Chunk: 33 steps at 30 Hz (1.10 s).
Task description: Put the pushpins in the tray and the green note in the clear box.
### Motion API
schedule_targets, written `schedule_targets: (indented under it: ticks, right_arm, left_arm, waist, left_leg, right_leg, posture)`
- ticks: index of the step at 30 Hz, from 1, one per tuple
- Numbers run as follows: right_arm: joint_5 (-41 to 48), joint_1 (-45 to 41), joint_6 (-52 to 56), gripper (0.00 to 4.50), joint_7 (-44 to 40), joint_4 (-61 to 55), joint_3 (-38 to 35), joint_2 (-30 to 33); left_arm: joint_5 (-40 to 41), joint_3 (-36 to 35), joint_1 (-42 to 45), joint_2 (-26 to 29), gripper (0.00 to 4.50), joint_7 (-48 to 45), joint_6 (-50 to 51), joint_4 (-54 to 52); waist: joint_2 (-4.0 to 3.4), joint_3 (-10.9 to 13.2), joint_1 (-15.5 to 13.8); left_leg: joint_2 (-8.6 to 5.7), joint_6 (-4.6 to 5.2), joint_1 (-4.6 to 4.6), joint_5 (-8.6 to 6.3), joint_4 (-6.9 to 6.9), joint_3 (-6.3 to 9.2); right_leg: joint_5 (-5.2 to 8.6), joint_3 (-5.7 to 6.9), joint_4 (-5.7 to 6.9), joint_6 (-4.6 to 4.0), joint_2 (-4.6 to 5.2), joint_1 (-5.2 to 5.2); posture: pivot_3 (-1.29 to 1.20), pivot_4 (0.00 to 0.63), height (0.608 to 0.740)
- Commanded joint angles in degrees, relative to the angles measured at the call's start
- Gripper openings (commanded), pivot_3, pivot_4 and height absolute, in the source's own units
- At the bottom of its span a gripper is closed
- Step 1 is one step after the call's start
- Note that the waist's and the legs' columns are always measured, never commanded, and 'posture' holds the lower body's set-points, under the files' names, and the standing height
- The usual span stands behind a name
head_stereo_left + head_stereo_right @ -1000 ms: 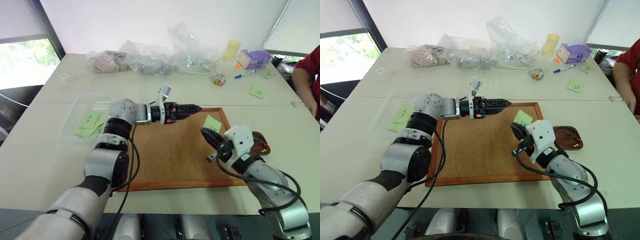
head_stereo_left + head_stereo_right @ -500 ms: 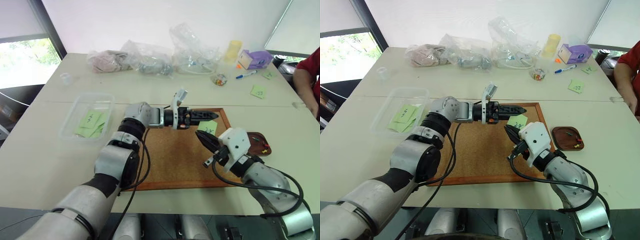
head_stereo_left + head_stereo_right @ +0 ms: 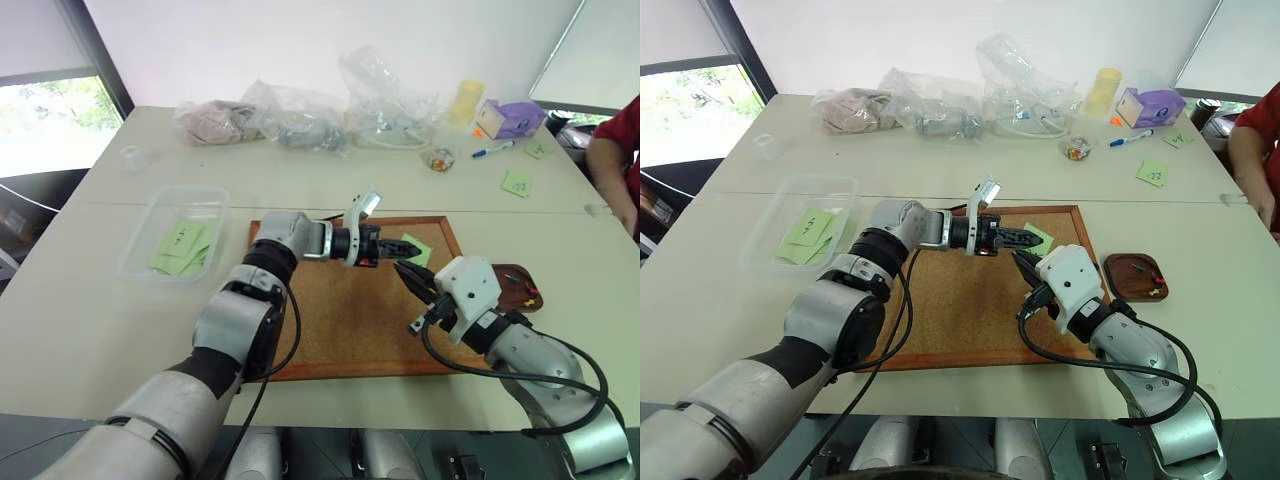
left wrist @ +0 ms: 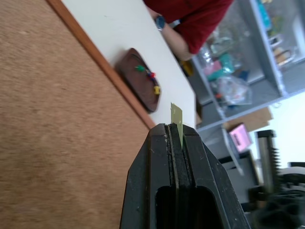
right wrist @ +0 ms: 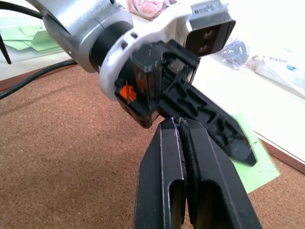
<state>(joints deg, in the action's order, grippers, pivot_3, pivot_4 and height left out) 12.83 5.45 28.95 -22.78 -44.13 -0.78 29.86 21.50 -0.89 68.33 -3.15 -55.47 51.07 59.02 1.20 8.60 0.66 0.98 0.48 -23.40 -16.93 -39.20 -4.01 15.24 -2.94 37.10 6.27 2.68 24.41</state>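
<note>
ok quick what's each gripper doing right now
Left gripper: closed, pinching the green note by its edge over the cork board.
Right gripper: closed, a blue pushpin just visible between its fingers.

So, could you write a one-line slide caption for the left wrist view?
Left gripper shut on the green note above the cork board, with pushpins in the tray beyond.

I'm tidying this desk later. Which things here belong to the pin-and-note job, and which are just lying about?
Job:
- green note, nipped in the shut left pincer
- pushpins in the tray
- clear box
- cork board

Lying about:
- plastic bags
- blue marker
- purple box
- yellow cup
</note>
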Motion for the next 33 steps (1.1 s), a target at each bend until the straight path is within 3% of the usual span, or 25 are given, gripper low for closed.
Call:
schedule_targets:
  ticks: [1, 5, 8, 11, 15, 22, 33]
  right_arm:
    - [-0.6, -0.9, -1.1, 0.00, 1.8, -4.5, -1.7, -1.0]
    - [0.9, -1.3, 0.3, 0.00, 5.0, -6.7, -3.5, -4.3]
    - [6.5, -2.2, 3.1, 0.00, 11.8, -5.5, -11.6, -12.2]
    - [7.6, -2.7, 6.0, 0.00, 17.6, -0.5, -20.4, -16.0]
    - [6.6, -3.4, 7.7, 0.00, 21.9, 5.4, -25.8, -16.8]
    - [6.0, -5.8, 7.5, 0.00, 21.8, 17.5, -26.5, -15.4]
    - [6.3, -8.3, 9.1, 0.00, 21.8, 24.5, -25.6, -15.3]
  left_arm:
    - [-1.6, 0.0, 0.5, 0.0, 0.09, 0.3, -3.2, 0.9]
    - [-1.0, -1.8, 0.9, 0.1, 0.09, 0.1, -3.3, 1.8]
    - [0.2, -3.3, 0.8, 1.1, 0.09, -1.2, -5.0, -1.1]
    - [-1.4, -0.1, -3.9, 2.7, 0.09, -4.5, -11.7, -12.3]
    - [0.4, 1.2, -11.2, 4.0, 0.09, -4.2, -13.0, -28.7]
    - [3.2, 1.4, -20.4, 4.7, 0.09, 3.9, -7.7, -48.6]
    - [5.8, 1.9, -24.3, 5.9, 0.09, 10.2, -4.5, -54.4]
  waist:
    - [0.00, 0.0, 0.0]
    - [0.00, 0.0, 0.0]
    - [0.02, 0.0, 0.0]
    - [0.02, 0.0, 0.0]
    - [-0.04, 0.0, 0.0]
    - [-0.09, 0.0, 0.1]
    - [-0.13, -0.1, 0.1]
  left_leg:
    - [0.00, 0.00, 0.00, 0.00, 0.00, 0.00]
    - [0.00, 0.00, 0.00, 0.00, 0.00, 0.01]
    - [0.01, 0.00, -0.01, 0.00, 0.00, 0.04]
    - [0.06, 0.00, -0.04, 0.00, -0.01, 0.03]
    - [0.17, -0.01, -0.02, 0.00, 0.02, -0.03]
    - [0.18, -0.01, 0.01, 0.01, 0.01, -0.05]
    - [0.19, -0.01, 0.03, 0.01, 0.02, -0.04]
  right_leg:
    - [0.00, 0.00, 0.00, 0.00, 0.00, 0.00]
    - [0.00, 0.00, 0.01, 0.00, 0.00, 0.00]
    - [0.00, 0.01, 0.01, 0.00, 0.00, 0.00]
    - [0.00, 0.01, 0.02, 0.00, 0.07, 0.00]
    - [-0.01, -0.01, 0.03, -0.01, 0.17, 0.00]
    - [-0.01, -0.03, 0.08, 0.00, 0.14, 0.00]
    - [-0.01, -0.04, 0.08, 0.00, 0.09, -0.01]
  posture:
    - [0.00, 0.150, 0.737]
    - [0.00, 0.150, 0.737]
    - [0.00, 0.150, 0.737]
    - [0.00, 0.150, 0.737]
    - [0.00, 0.150, 0.737]
    - [0.00, 0.150, 0.737]
    - [0.00, 0.150, 0.737]
